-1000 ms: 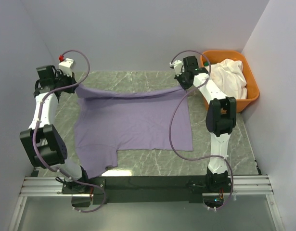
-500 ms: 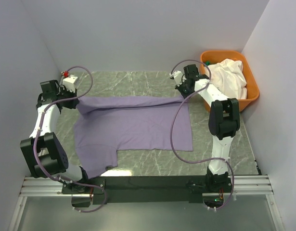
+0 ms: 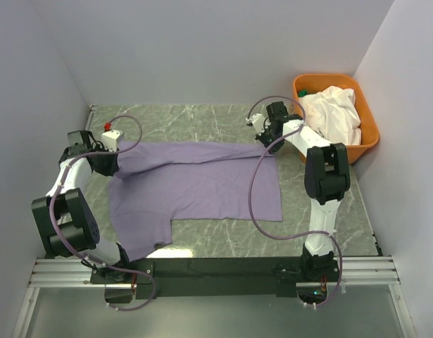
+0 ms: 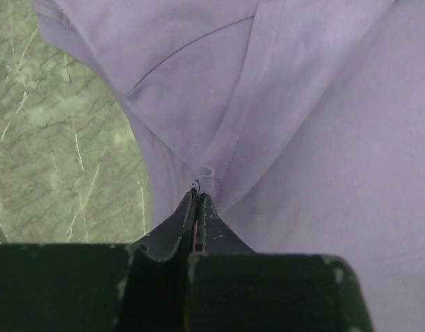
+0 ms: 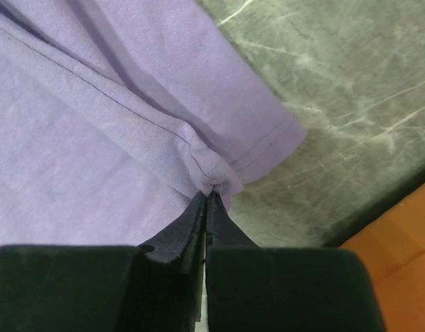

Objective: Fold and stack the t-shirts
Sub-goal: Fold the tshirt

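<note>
Top cam is set high beyond lavender t-shirt's near edge, aimed down over table. Wrist cams are held v. close at shirt's far corners, behind left pincer & right pincer. Shirt is shared by all.

Purple shirt covers middle of tabletop. Behind shirt: bare strip to back wall, passable. In front of shirt, right of near sleeve: bare patch, open. Right of shirt: right arm, cable looping over hem; beyond, orange tub holding white shirt. Left of shirt: left arm, side wall close.
</note>
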